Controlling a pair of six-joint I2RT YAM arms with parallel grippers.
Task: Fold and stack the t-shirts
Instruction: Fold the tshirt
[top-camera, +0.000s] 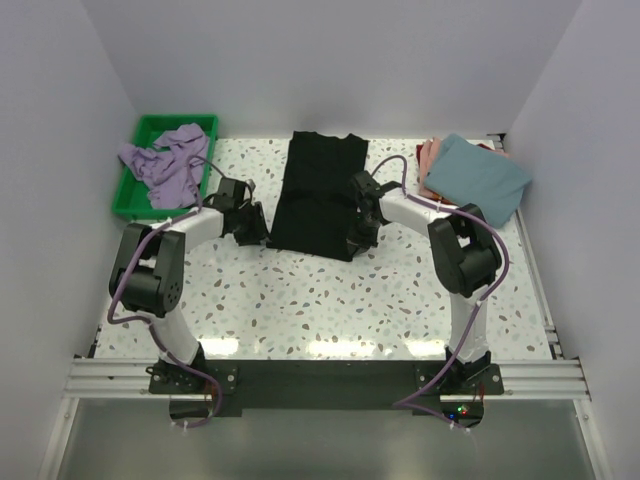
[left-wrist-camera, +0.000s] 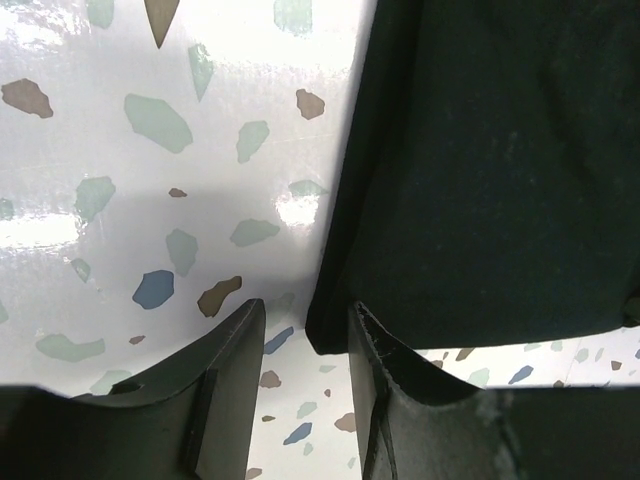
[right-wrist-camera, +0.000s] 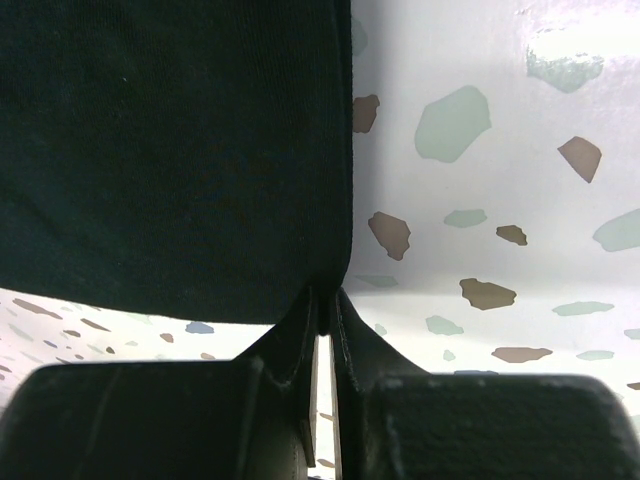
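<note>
The right claw (right-wrist-camera: 327, 292) is pinched shut on a near corner of the black t-shirt (top-camera: 320, 195), which lies flat just ahead. The left claw (left-wrist-camera: 305, 310) stands half open around the other near corner. It should close fully first, and then both claws should lift evenly.

The central t-shirt (top-camera: 318, 195) lies mid-way across the counter (top-camera: 300, 300), with the left tool (left-wrist-camera: 305, 320) at its near left corner and the right tool (right-wrist-camera: 325, 300) at its near right. A tray (top-camera: 124, 185) at far left holds a second t-shirt (top-camera: 165, 160); stacked t-shirts (top-camera: 475, 178) lie far right
</note>
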